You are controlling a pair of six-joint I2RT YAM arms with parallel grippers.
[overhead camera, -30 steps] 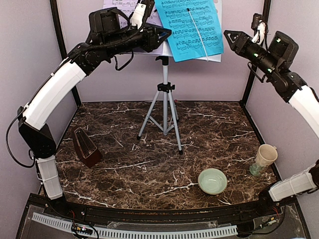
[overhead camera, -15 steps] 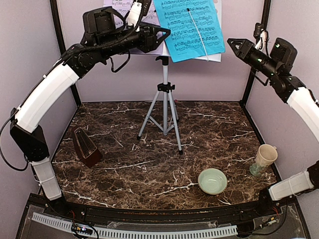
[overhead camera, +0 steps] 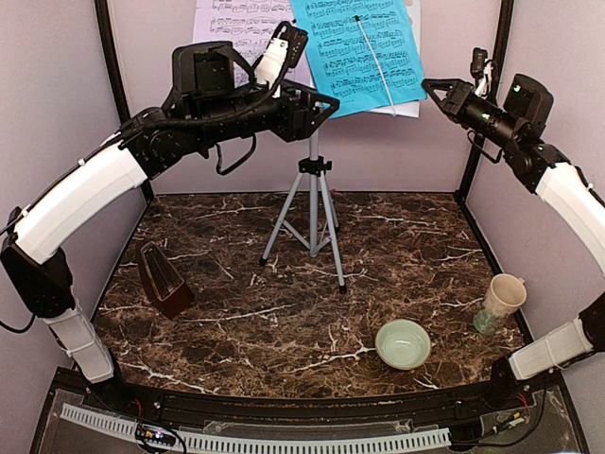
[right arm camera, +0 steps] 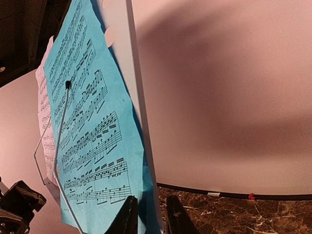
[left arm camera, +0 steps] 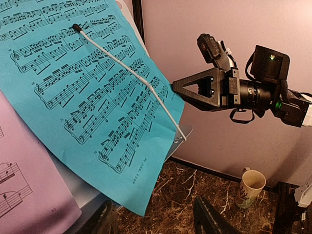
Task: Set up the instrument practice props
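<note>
The silver tripod music stand [overhead camera: 313,203] stands at the back middle. Its white desk [overhead camera: 414,28] carries a lavender page [overhead camera: 232,19] and a cyan page [overhead camera: 359,47] under a wire page holder. My left gripper [overhead camera: 326,104] is open and empty, just below and in front of the cyan page [left arm camera: 87,92]. My right gripper [overhead camera: 427,86] is level with the desk's right edge [right arm camera: 139,97]. Its fingers [right arm camera: 127,217] stand narrowly apart, and that edge shows between them; I cannot tell if they touch it. The reddish-brown metronome [overhead camera: 163,279] stands at the left.
A pale green bowl [overhead camera: 403,342] sits at the front right. A cream mug [overhead camera: 502,298] stands by the right wall and also shows in the left wrist view [left arm camera: 251,186]. Purple walls close the back and sides.
My left gripper has dropped slightly and shifted right below the desk. My right gripper has moved down toward the desk's right edge.
</note>
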